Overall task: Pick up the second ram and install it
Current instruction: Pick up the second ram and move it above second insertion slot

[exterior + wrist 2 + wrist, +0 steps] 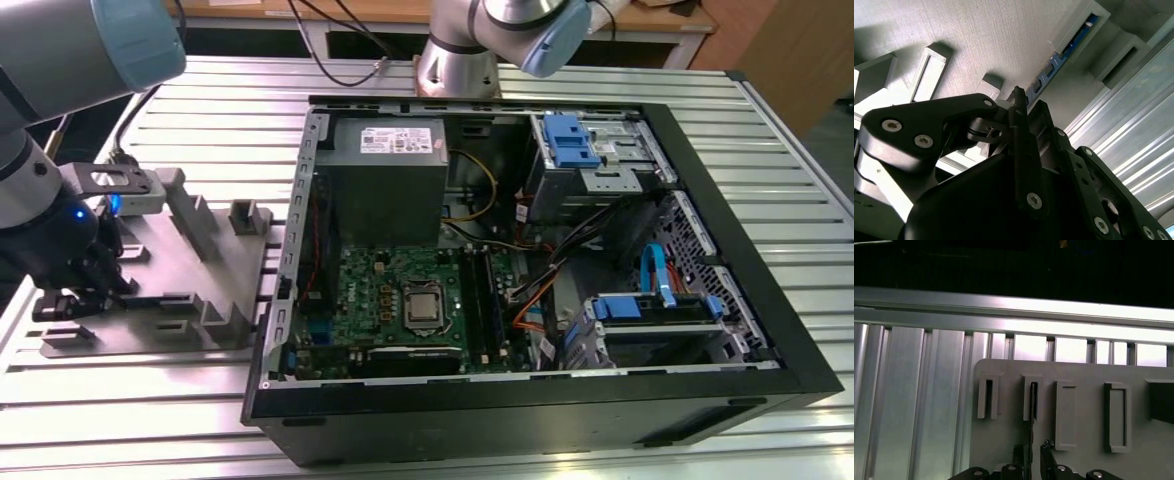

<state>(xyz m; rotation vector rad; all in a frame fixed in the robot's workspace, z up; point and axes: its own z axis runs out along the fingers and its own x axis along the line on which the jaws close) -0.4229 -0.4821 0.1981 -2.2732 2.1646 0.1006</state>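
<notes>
The second ram [1032,405] is a thin dark stick standing on edge in a slot of the grey holder plate [1144,440]. In the second wrist view its blue edge [1074,40] runs along that slot. My gripper [1031,447] is low over the holder at the exterior view's left [64,300]. Its fingers straddle the near end of the stick, one on each side. A gap shows between the stick and one fingertip [1046,445], but the gripper is mostly shut. The motherboard [400,290] lies inside the open computer case [747,330], with its black slot rails [483,300] beside the processor.
The holder plate [187,290] has several raised slots and blocks [244,215] beside the gripper. The case's left wall [296,230] stands between the holder and the motherboard. Cables [534,290], a power supply [387,170] and blue drive brackets [567,140] crowd the case. The ribbed metal table [134,400] carries everything.
</notes>
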